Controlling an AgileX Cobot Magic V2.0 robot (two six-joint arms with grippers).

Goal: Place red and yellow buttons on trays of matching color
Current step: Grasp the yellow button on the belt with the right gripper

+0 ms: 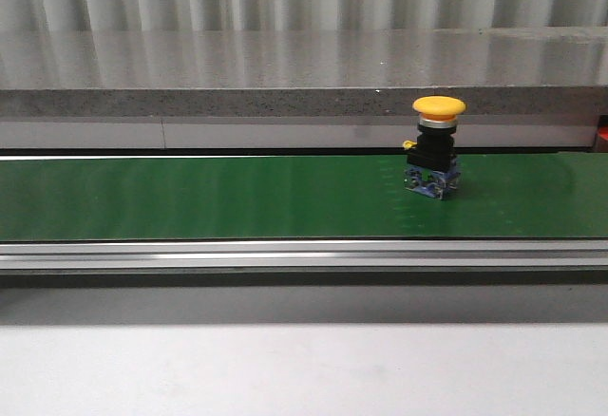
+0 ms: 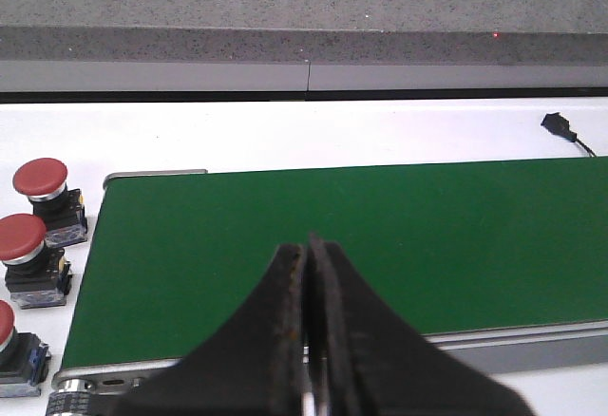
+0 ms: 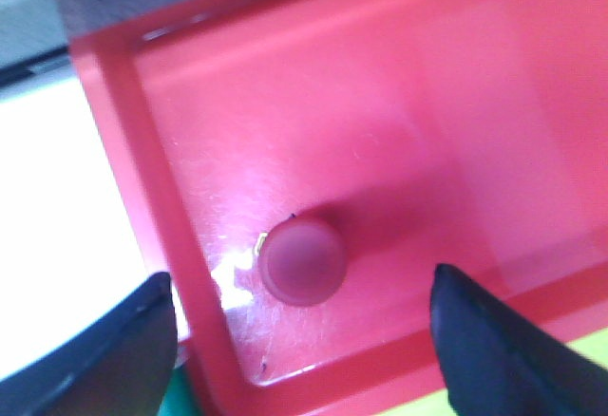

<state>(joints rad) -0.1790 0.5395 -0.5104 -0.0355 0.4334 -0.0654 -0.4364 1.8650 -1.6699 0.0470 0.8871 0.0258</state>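
A yellow button (image 1: pixel 438 146) with a black and blue base stands upright on the green belt (image 1: pixel 190 198), right of centre. Neither gripper shows in the front view. My left gripper (image 2: pixel 307 245) is shut with nothing in it, above the belt's (image 2: pixel 380 236) near edge. Three red buttons (image 2: pixel 43 188) (image 2: pixel 27 256) (image 2: pixel 9 345) stand on the white table beside the belt's end. My right gripper (image 3: pixel 299 288) hangs open over the red tray (image 3: pixel 380 103). A red button (image 3: pixel 304 262) rests in the tray's corner below the fingers, seen from above.
A grey ledge (image 1: pixel 285 74) runs behind the belt, with an aluminium rail (image 1: pixel 285 255) along its front. A small black sensor with a cable (image 2: pixel 562 127) lies on the white table beyond the belt. A strip of yellow (image 3: pixel 589 387) shows past the red tray's rim.
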